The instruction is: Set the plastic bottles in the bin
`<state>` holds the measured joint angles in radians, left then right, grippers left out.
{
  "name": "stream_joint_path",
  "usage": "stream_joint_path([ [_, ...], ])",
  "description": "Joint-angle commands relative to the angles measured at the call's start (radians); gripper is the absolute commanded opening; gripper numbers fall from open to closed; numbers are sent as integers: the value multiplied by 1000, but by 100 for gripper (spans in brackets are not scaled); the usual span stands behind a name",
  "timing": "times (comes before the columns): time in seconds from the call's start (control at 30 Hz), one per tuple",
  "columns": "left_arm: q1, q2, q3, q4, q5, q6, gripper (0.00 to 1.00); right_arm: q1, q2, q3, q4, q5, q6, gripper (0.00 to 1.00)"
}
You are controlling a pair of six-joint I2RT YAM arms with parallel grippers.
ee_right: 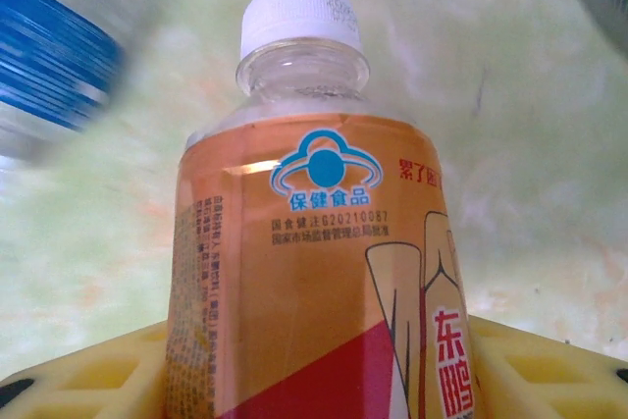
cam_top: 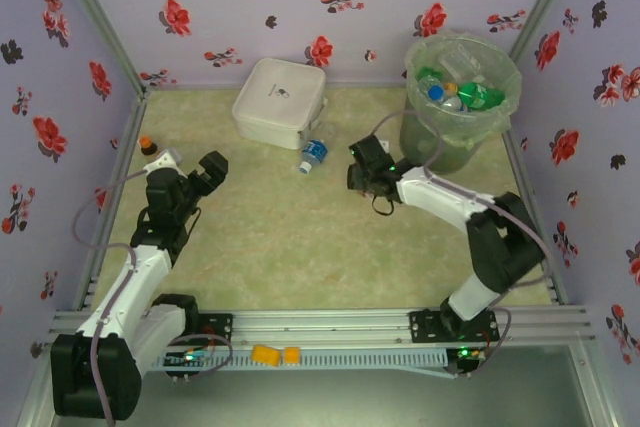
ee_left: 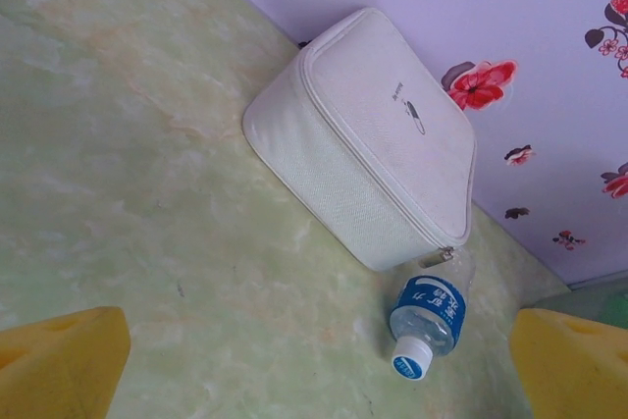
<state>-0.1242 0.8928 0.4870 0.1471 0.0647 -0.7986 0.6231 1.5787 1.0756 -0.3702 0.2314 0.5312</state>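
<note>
Right tool (cam_top: 362,175) pinches an orange-labelled bottle (ee_right: 314,272) with a white cap between its yellow fingers (ee_right: 88,380). Just left of it and a little farther out, a blue-labelled bottle (cam_top: 313,155) lies on the green worktop (cam_top: 280,237), at the corner of the white box (cam_top: 278,102). Beyond that tool to its right stands the bin (cam_top: 512,97), with several binned bottles (cam_top: 455,92) inside. Left tool (cam_top: 212,169) is spread wide, with the lying bottle ahead of it.
</note>
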Motion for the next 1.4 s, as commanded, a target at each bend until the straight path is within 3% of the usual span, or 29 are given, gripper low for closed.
stream_joint_path([
  [0.0, 5, -12, -19, 30, 17, -16, 100, 4, -117, 96, -27, -56, -100, 49],
  [0.17, 3, -3, -23, 51, 18, -31, 100, -14, -181, 291, -111, -149, -212, 49],
  [0.43, -8, 4, -3, 45, 46, -12, 100, -124, -237, 569, -225, -124, -324, 48],
  [0.73, -23, 14, 14, 35, 52, 20, 100, -375, -268, 599, -252, 22, -468, 49],
  [0.9, -24, 26, 21, 43, 53, 19, 100, -452, -220, 594, -265, 130, -515, 49],
  [1.13, -25, 39, 29, 45, 55, 28, 100, -587, -86, 639, -291, 69, -456, 49],
  [1.37, -26, 40, 33, 38, 54, 43, 100, -632, -5, 653, -324, 27, -423, 52],
])
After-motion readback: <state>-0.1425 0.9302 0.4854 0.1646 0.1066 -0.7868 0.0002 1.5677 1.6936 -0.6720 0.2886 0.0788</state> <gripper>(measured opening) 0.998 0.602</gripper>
